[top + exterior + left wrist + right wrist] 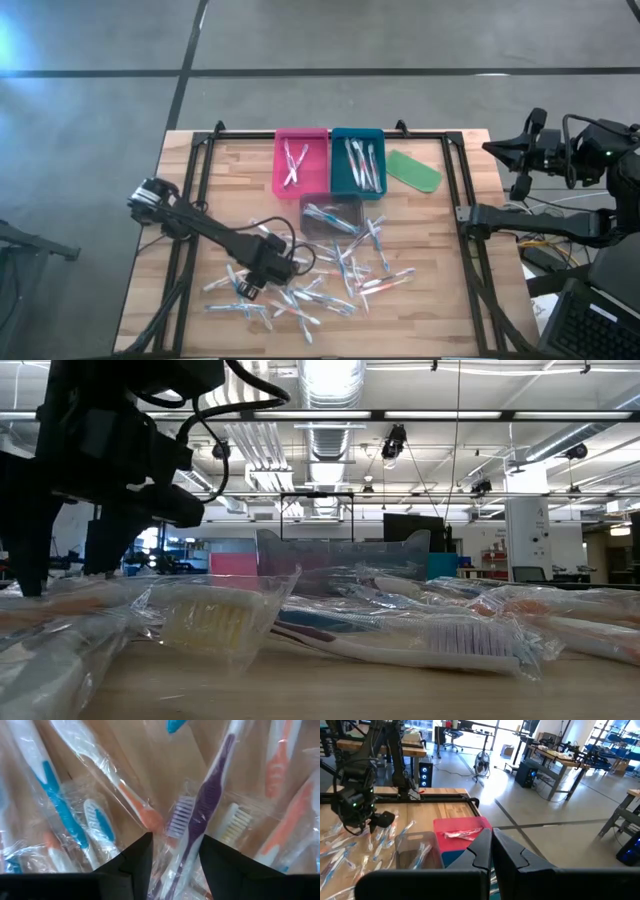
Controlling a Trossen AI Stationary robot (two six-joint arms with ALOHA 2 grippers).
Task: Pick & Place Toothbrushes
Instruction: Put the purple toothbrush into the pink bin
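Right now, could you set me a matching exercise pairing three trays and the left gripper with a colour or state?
Column 1:
1. pink tray
2. teal tray
3. clear tray
4. left gripper

Column 2:
A. sits nearest the loose toothbrushes
B. low over the pile, fingers apart
C. beside the green piece
D. leftmost tray

Pairs: 1-D, 2-C, 3-A, 4-B
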